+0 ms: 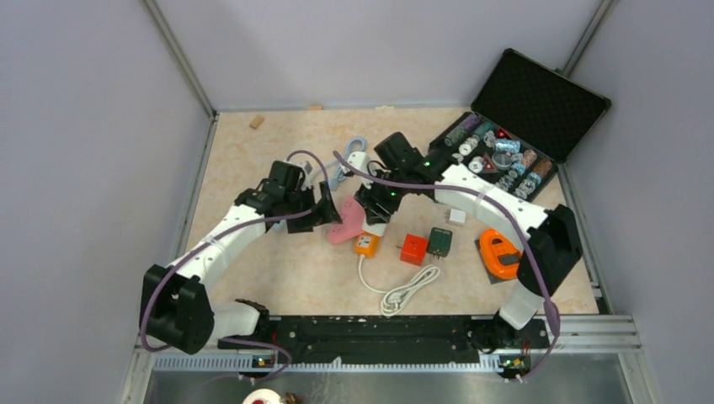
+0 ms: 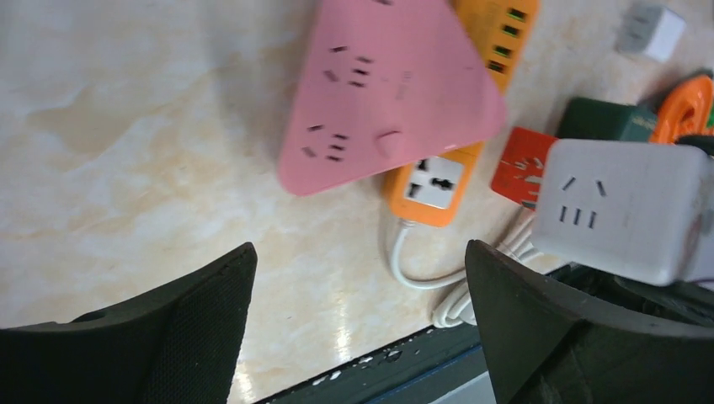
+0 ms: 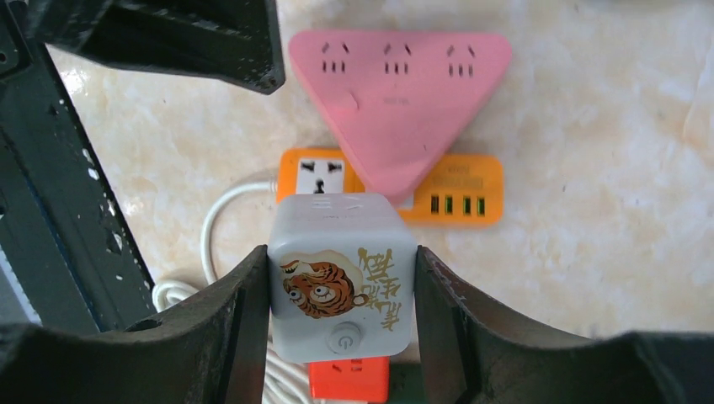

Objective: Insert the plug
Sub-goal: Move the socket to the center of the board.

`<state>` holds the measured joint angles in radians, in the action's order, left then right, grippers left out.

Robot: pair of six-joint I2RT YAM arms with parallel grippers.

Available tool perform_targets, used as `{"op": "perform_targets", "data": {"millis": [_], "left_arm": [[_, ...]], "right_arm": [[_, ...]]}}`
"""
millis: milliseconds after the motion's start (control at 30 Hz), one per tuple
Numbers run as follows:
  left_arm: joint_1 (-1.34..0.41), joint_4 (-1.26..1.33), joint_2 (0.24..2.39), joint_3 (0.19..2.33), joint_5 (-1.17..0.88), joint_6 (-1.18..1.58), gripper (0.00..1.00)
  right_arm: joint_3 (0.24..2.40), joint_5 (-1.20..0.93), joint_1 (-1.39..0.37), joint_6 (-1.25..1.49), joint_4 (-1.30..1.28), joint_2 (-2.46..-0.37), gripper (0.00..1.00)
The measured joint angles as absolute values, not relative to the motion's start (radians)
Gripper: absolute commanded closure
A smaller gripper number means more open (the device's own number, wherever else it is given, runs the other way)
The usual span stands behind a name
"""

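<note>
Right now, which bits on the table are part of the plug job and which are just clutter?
In the job:
- white cube adapter, clamped in the right hand
- pink strip
- orange strip, partly under the pink one
- left hand, open beside the pink strip

Lying about:
- red adapter
- green adapter
- small white adapter
- orange reel
- black case
- blue cable

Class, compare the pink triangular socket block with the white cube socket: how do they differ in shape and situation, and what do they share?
The pink block is a flat triangle; the white cube is boxy with a tiger picture. The pink block lies free, overlapping the orange strip; the white cube is gripped by the right end effector. Both have socket slots.
</note>
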<state>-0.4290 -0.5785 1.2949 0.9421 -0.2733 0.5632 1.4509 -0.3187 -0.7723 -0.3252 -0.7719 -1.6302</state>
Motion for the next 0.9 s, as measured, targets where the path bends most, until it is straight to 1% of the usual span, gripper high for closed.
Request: {"op": "perform_targets", "data": {"millis": [133, 200, 367, 567, 900], "left_arm": [[-0.307, -0.632, 1.249, 0.906, -0.252, 0.57, 0.05], [-0.259, -0.659, 1.229, 0.905, -0.231, 0.571, 0.01], [-0.152, -0.707, 1.152, 0.885, -0.159, 0.572, 0.01], [-0.136, -0.727, 1.104, 0.853, -0.137, 0.567, 0.01], [-0.136, -0.725, 1.105, 0.789, -0.154, 0.566, 0.01]], "right_arm": [[1.586, -0.311, -0.836, -0.354, -0.8, -1.745, 1.0], [1.633, -0.307, -0.87, -0.367, -0.817, -1.795, 1.0], [1.711, -0.282, -0.936, -0.388, -0.86, -1.905, 1.0], [1.733, -0.229, -0.961, -0.402, -0.91, -1.963, 1.0], [1.75, -0.164, -0.961, -0.408, -0.924, -1.966, 1.0]]}}
